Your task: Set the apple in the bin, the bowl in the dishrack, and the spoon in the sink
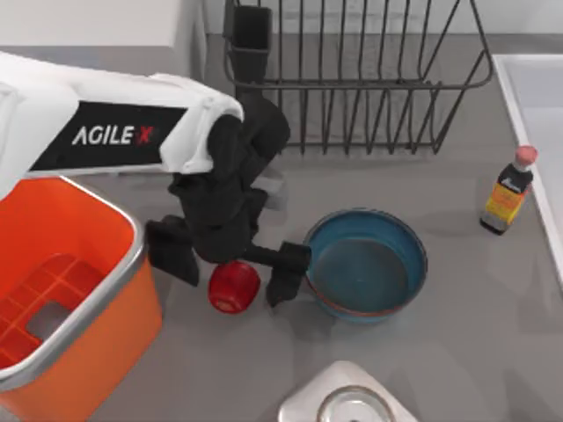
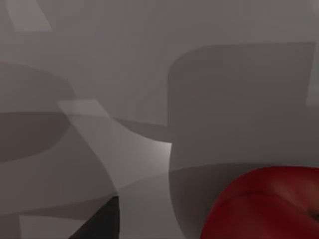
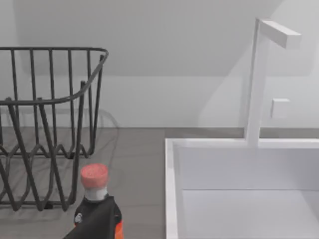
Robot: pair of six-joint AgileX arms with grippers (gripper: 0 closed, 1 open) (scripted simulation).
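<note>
Our dishrack [image 1: 369,79] stood at the desk's [image 1: 457,352] twelve o'clock, the orange bin [image 1: 62,290] at eight o'clock, and the sink [image 1: 537,114] along the three o'clock edge. The blue bowl [image 1: 365,264] sat upright near the centre. Our left gripper [image 1: 230,268] hung between bin and bowl, its fingers [image 1: 286,272] spread wide to either side of the red apple [image 1: 234,287], which lay just beside the bowl. A sauce bottle [image 1: 508,191] stood near the sink.
</note>
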